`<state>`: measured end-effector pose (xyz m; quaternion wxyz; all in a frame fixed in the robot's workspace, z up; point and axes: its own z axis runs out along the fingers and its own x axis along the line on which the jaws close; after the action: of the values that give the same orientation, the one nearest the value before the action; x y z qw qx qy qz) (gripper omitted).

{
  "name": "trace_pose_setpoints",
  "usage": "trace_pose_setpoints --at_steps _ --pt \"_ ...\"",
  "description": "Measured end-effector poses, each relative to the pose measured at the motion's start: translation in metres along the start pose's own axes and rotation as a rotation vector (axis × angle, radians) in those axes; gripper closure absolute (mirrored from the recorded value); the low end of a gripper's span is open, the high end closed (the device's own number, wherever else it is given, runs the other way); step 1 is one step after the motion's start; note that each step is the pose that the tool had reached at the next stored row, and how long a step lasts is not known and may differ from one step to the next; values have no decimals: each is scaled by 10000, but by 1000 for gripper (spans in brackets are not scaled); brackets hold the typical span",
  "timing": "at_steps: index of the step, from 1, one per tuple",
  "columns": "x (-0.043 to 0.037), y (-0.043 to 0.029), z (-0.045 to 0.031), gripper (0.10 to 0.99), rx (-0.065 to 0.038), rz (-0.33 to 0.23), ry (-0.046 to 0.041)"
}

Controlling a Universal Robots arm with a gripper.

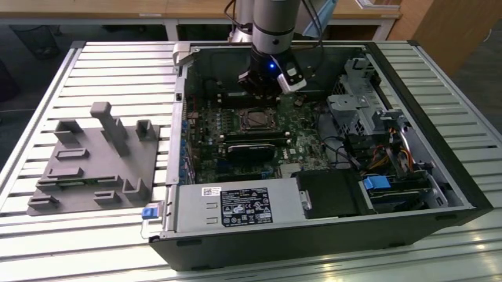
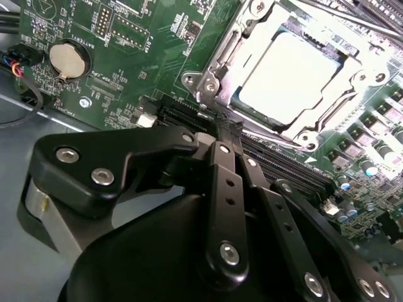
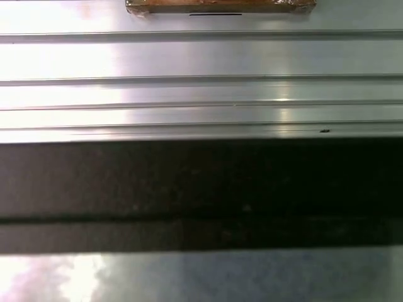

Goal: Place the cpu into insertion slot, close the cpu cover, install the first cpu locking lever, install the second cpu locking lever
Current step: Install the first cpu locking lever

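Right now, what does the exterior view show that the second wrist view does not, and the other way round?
From the exterior view you get the whole open computer case, the grey fixture block at the exterior view's left, and the slatted table. From the second wrist view you get close detail: a round coin battery and the cpu lying in its socket with the cpu cover down around it. Both share the green board, the socket area and the gripper near it.
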<state>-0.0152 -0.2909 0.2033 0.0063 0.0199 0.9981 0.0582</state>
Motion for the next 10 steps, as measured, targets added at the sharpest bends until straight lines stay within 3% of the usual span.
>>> trace_pose_setpoints --at_steps 5,10 --pt "-2 0 4 965 46 -2 -2" --pt "-1 -3 24 965 263 -5 -12"
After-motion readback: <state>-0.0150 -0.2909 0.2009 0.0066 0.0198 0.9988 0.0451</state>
